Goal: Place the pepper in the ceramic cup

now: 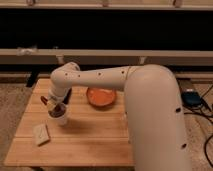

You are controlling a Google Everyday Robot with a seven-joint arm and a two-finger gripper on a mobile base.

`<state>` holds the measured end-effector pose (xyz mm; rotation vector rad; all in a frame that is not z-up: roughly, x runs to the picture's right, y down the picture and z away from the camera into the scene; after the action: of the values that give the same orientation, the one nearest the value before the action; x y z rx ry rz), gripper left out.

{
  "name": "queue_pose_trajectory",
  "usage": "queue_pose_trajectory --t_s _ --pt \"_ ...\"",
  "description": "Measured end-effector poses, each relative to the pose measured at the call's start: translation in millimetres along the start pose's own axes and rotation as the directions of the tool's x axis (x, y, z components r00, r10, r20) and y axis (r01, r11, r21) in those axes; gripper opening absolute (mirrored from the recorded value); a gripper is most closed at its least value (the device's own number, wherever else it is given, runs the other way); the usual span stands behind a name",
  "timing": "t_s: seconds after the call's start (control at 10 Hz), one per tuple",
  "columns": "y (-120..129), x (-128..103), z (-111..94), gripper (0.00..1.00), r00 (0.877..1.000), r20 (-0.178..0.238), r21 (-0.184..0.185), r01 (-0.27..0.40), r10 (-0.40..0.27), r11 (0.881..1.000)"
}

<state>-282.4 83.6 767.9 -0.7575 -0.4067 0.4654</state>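
Gripper [56, 107], dark and mounted at the end of the big white jointed arm [100, 80], hangs directly over the small white tapered ceramic cup [60, 119] at the left part of the light wooden slatted table [90, 142]. It sits so low that it overlaps the cup's rim.

A slender, dark reddish-brown finger of the gripper sticks out toward the left and slightly upward, so its long axis looks tilted, nearer level than upright. Whether the gripper actually has hold of the pepper I cannot tell, since the dark parts merge together.

The coming move turns on this: the cup lies straight below the gripper, with no sideways offset to close, so my judgement is that no sideways move is needed, and that if the gripper does have hold of the pod, it only needs to let go.

Nearby on the table are a shallow orange bowl [101, 96] to the right and a pale flat rectangular block [41, 134] toward the front left.
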Motion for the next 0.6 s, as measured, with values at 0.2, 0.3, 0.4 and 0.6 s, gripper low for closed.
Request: queue_pose_trajectory --t_s 0.2,0.3,0.4,0.6 --pt "-1.3 4.4 -1.9 0.8 1.0 0.011 -0.015 -0.017 0.017 1.0" --pt "-1.2 8.1 -3.9 0.8 1.0 0.015 -0.022 -0.024 0.024 0.999" --pt "-0.3 12.6 -7.6 0.8 0.999 0.021 -0.031 -0.031 0.032 0.999" --pt "4.2 19.9 -14.1 0.8 0.999 0.032 -0.045 -0.037 0.038 0.998"
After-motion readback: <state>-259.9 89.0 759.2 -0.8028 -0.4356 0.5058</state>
